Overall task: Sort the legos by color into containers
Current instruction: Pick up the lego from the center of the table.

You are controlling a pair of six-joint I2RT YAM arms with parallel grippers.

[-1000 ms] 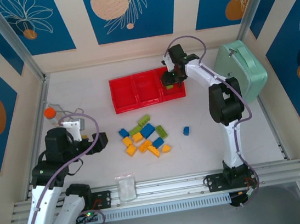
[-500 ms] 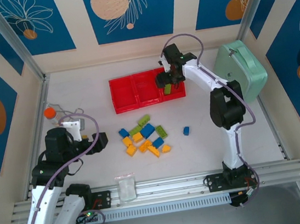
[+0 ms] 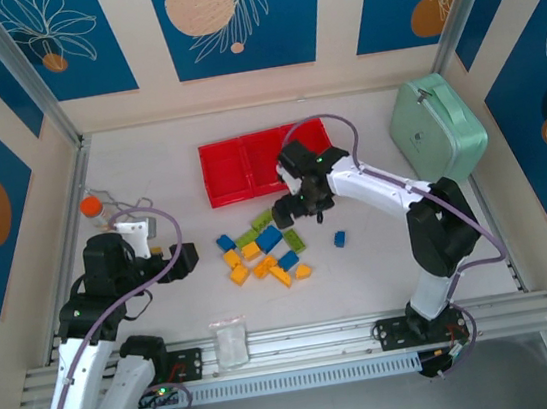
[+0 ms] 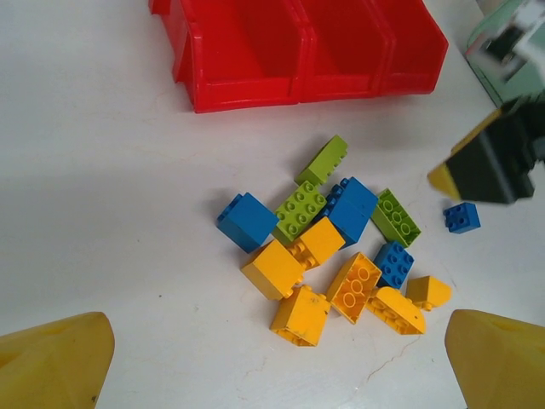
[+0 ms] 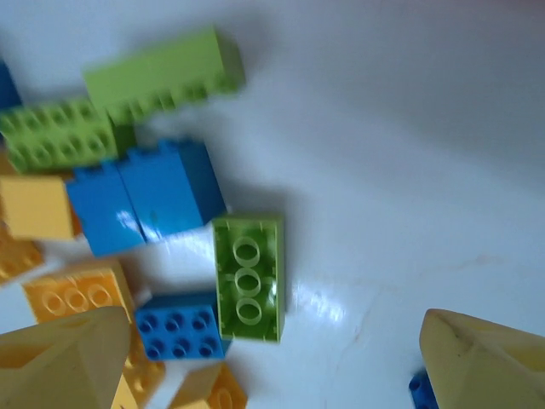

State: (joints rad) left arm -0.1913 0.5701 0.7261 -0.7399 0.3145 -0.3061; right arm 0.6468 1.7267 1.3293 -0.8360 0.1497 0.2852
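Observation:
The legos (image 3: 265, 251) lie in a loose pile of orange-yellow, blue and lime green bricks on the white table, in front of the three joined red containers (image 3: 224, 171). One blue brick (image 3: 341, 239) sits apart to the right. My right gripper (image 3: 304, 207) hovers open over the pile's far right side, above an upside-down green brick (image 5: 249, 277) with nothing between its fingers. My left gripper (image 4: 277, 362) stands open and empty to the left of the pile, high above the table. The right arm hides the right-hand container in the top view.
A mint-green case (image 3: 435, 128) stands at the back right. An orange-capped bottle (image 3: 92, 206) lies at the left wall behind the left arm. A small clear bag (image 3: 229, 339) rests by the front rail.
My right gripper opened over the right-hand container, left a green brick there, then swung forward and left to the pile. The left arm has stayed still.

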